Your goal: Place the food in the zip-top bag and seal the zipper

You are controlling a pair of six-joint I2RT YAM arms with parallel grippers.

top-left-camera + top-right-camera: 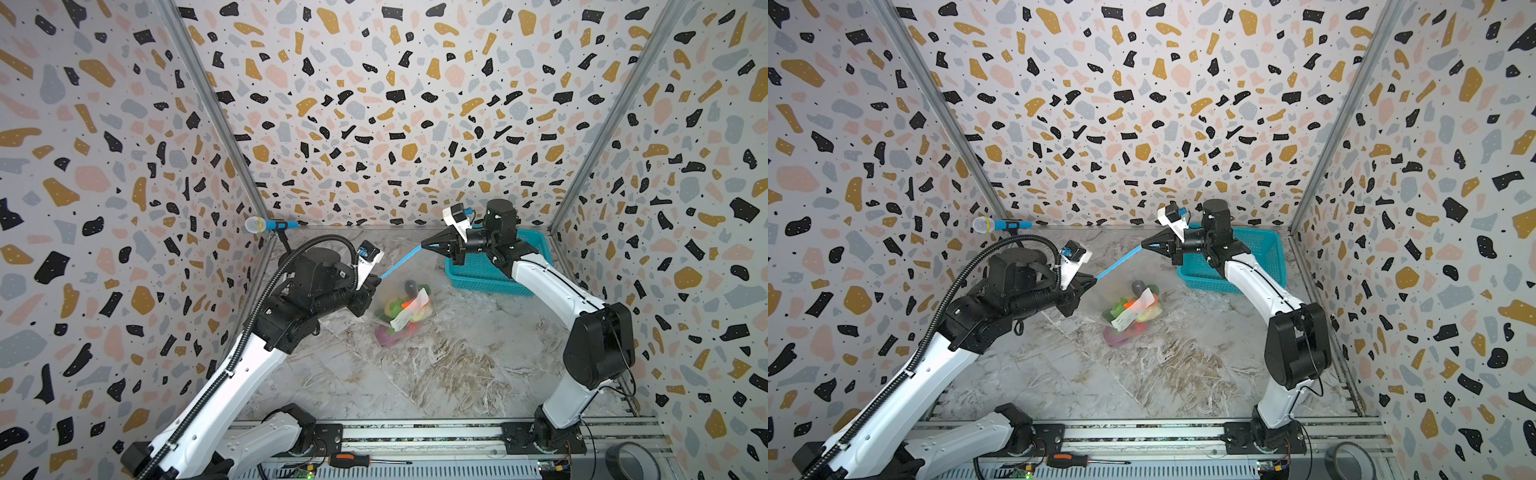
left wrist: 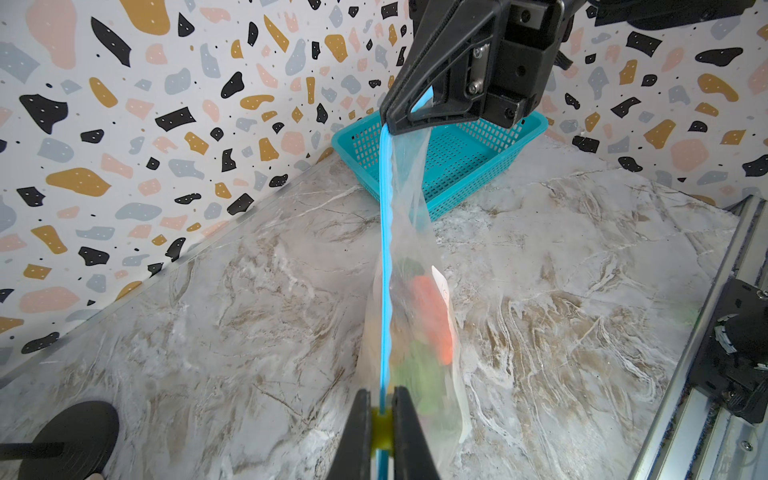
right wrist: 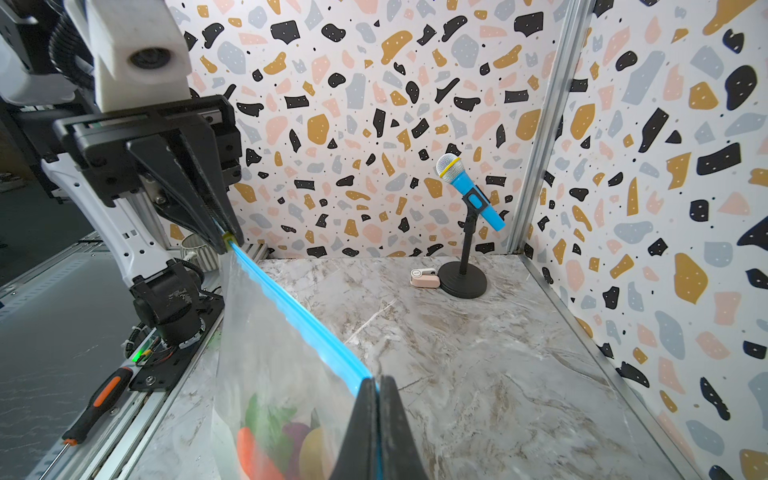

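Observation:
The clear zip-top bag (image 1: 390, 291) hangs above the marble table, stretched between both grippers by its light-blue zipper (image 1: 401, 262). The food (image 1: 399, 313) lies bunched in the bag's bottom behind a white label (image 1: 409, 309); orange carrot (image 2: 432, 316), green, purple and yellow pieces show through the plastic. My left gripper (image 2: 381, 392) is shut on the yellow slider (image 2: 381, 428) at the zipper's left end. My right gripper (image 3: 376, 380) is shut on the zipper's other end (image 3: 299, 316), above the basket's near corner. The strip runs taut and straight between them in both top views.
A teal mesh basket (image 1: 482, 272) stands at the back right, under the right arm. A toy microphone on a stand (image 3: 467, 195) and a small pink case (image 3: 424, 278) sit in the back left corner. A screwdriver (image 1: 353, 460) and tape roll (image 1: 631, 461) lie by the front rail.

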